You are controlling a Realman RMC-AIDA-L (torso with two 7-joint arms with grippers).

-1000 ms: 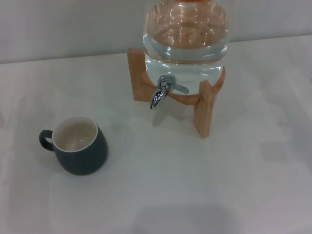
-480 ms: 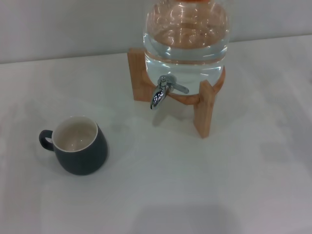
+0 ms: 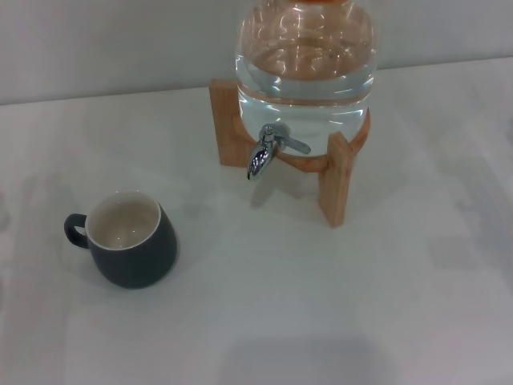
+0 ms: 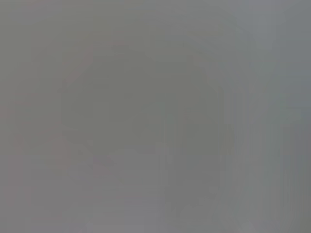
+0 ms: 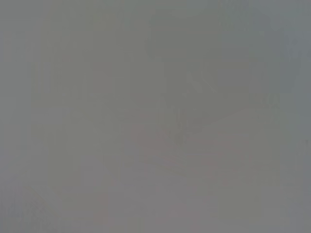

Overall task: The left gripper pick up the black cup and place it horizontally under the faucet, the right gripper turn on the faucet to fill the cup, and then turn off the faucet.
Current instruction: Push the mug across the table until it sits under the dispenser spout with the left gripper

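Note:
The black cup (image 3: 131, 242) stands upright on the white table at the front left in the head view, its cream inside empty and its loop handle pointing left. The chrome faucet (image 3: 266, 150) juts from a clear water jar (image 3: 305, 60) at the back centre, its lever lying to the right and its spout curving down over bare table. Cup and faucet are well apart. Neither gripper shows in any view; both wrist views are a plain grey blank.
The jar rests on a wooden stand (image 3: 335, 175) with a leg in front right and another at back left. White table (image 3: 321, 305) spreads before and beside the stand. A pale wall runs behind.

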